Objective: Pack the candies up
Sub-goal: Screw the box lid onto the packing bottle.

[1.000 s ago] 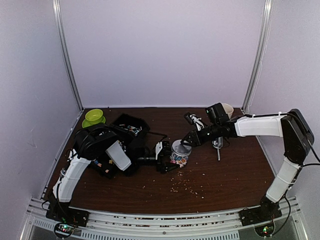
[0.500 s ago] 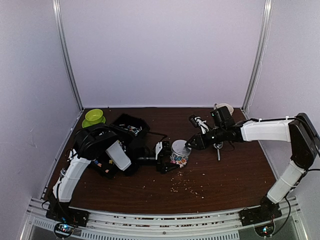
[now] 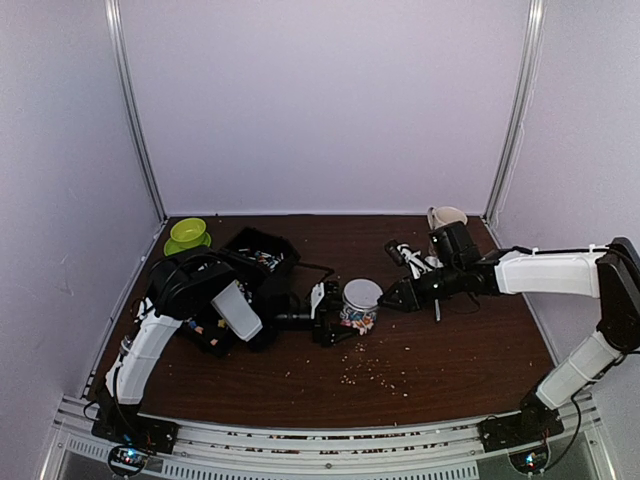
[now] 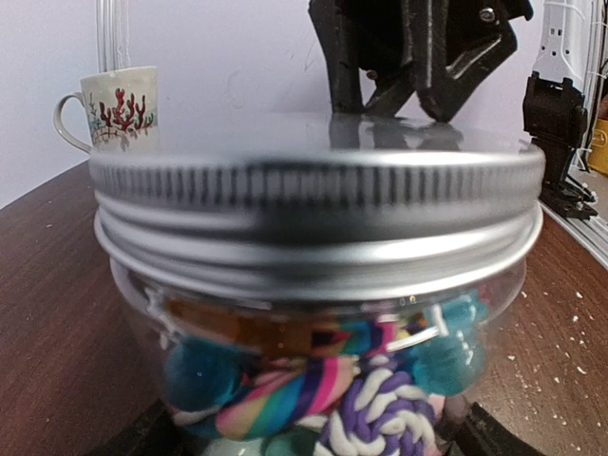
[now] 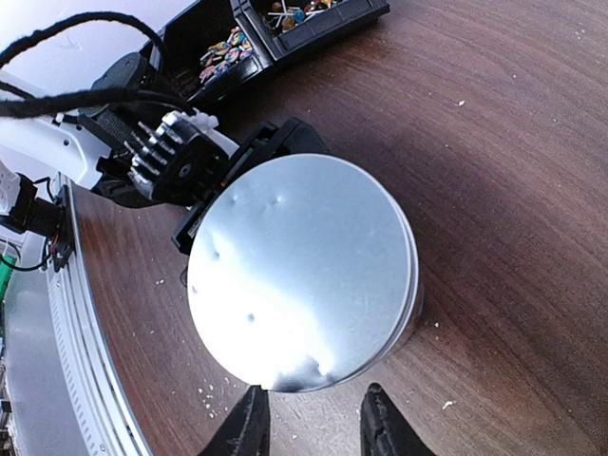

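Observation:
A glass jar [image 3: 359, 310] full of striped, multicoloured candies [image 4: 323, 380] stands mid-table, and a silver screw lid [image 4: 318, 199] sits on it. My left gripper [image 3: 338, 318] is shut on the jar, one finger on each side of its lower wall. My right gripper [image 3: 388, 300] hovers just right of the jar, clear of the lid [image 5: 304, 271]. In the right wrist view the right gripper [image 5: 309, 418] is open with only bare table between its fingers. More candies [image 5: 226, 52] lie in the black bins.
Black compartment bins [image 3: 262, 258] stand at the back left beside a green bowl [image 3: 187, 235]. A patterned mug [image 4: 119, 109] stands at the back right, with a silver metal scoop near it. Pale crumbs [image 3: 375, 372] are scattered in front of the jar.
My right gripper has drawn back to the right, off the top of the jar, leaving the lid in place. The left arm and the jar have not moved.

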Motion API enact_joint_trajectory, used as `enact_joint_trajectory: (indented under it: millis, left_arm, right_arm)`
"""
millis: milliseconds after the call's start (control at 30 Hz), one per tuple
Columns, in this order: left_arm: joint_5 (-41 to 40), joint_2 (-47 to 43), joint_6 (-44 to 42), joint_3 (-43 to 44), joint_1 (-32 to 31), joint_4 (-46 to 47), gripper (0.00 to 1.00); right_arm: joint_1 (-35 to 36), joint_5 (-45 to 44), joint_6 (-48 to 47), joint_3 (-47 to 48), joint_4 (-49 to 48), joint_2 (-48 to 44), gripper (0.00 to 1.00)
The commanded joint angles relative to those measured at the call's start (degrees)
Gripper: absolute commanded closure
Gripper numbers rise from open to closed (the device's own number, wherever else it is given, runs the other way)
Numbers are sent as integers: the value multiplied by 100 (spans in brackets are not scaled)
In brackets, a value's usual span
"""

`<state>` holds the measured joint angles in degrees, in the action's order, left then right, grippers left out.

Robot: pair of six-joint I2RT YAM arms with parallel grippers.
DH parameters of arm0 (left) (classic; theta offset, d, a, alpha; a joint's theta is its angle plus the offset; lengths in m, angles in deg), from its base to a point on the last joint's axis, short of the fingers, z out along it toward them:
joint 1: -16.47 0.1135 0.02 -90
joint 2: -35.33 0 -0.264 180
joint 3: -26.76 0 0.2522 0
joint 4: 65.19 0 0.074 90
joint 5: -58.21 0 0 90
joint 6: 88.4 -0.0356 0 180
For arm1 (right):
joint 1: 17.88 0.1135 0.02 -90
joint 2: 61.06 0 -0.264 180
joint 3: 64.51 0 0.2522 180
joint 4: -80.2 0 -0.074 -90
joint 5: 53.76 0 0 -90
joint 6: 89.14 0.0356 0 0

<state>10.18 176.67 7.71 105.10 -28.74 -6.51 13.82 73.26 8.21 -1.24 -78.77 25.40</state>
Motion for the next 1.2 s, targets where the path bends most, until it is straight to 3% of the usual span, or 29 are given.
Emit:
enact_joint_trajectory:
  millis: [0,367,733,1167]
  left_arm:
    - [-68,255,295,-7,151,-264,20]
    - [-41,237,279,-40,153,-240,20]
    - [-14,245,281,-24,153,-265,20]
    - [12,274,277,35,153,-305,20]
  right_arm:
    - [38,-146,-110,47,326,-293,64]
    - [-76,-229,-226,1144,574,73,50]
    - [-77,533,-183,2325,515,1578,58]
    - [-72,697,-288,2230,594,1690,66]
